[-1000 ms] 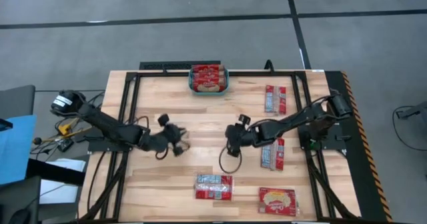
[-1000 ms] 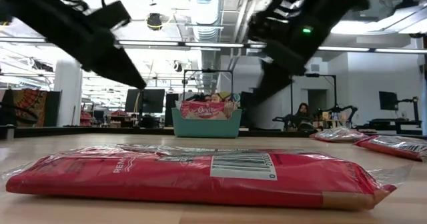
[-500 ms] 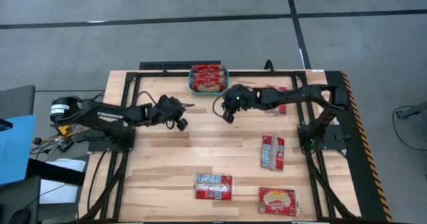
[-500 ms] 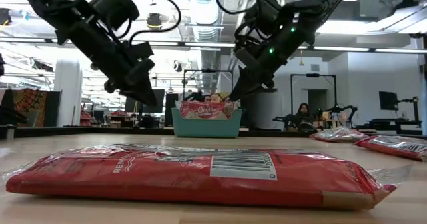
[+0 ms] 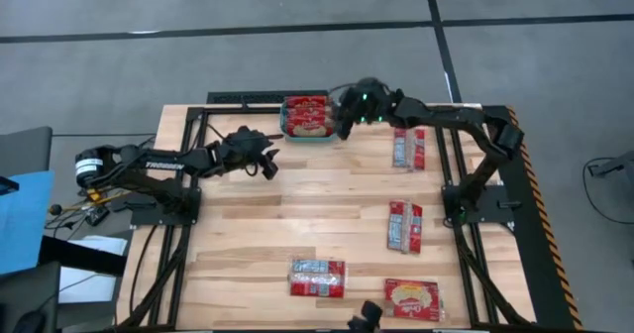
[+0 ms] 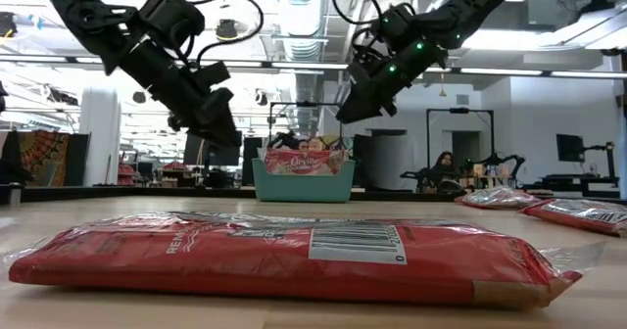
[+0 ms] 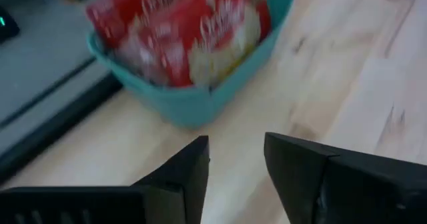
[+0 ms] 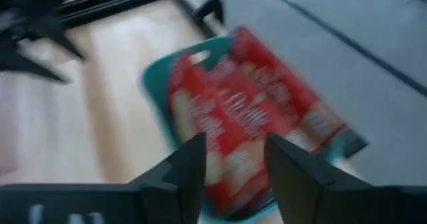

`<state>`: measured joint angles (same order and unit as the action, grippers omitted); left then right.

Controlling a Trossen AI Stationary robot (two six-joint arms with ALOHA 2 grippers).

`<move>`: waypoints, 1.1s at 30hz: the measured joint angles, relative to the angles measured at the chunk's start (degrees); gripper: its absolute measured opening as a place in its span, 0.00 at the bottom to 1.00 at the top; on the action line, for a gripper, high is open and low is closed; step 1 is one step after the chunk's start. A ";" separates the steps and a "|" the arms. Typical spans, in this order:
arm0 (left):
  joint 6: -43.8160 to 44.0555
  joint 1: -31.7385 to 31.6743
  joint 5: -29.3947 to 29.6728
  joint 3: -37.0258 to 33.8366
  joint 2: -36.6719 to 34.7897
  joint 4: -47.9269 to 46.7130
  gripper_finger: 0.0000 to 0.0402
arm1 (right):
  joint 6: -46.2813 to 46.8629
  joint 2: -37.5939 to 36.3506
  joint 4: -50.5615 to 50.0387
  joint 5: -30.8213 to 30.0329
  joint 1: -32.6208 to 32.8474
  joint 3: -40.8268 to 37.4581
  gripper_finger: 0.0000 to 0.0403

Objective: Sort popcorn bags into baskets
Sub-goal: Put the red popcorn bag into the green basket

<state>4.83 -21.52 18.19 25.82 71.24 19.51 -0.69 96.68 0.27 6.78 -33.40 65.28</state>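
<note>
1. The small teal-green plastic basket is sitting at the far edge of the pale wooden table, already packed with flat red popcorn packets.
2. The left gripper is hovering just beside the basket's left side, fingers parted and holding nothing.
3. The right gripper is hanging above the basket's right rim, fingers apart and empty.
4. Four more red packets are lying well apart from the basket: one to its right, and three toward the near edge.
5. These packets are looking light, soft and slippery in their film wrap; pinching across a short edge seems safest.
</note>
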 joint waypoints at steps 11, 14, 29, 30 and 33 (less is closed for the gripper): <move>-0.67 -1.34 -3.33 0.04 -0.02 -0.36 0.35 | -0.87 8.70 0.72 7.42 -2.45 3.06 0.55; 1.53 -0.31 -7.54 0.04 -0.02 -5.50 0.35 | -0.89 7.16 -3.22 9.03 -0.49 2.71 0.52; 2.56 20.32 -8.61 0.04 -0.02 -12.07 0.35 | 3.16 -0.95 -12.62 -7.01 32.46 -1.82 0.40; 3.98 21.37 -7.83 0.04 -0.02 -12.10 0.35 | 4.71 -0.87 -12.77 -7.02 34.23 -1.84 0.40; 8.31 24.80 -6.32 0.04 -0.02 -12.41 0.35 | 7.22 -0.83 -13.50 -7.16 39.77 -1.86 0.42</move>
<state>13.14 3.28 11.87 25.87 71.22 7.10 6.52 95.85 -13.23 -0.38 6.37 63.42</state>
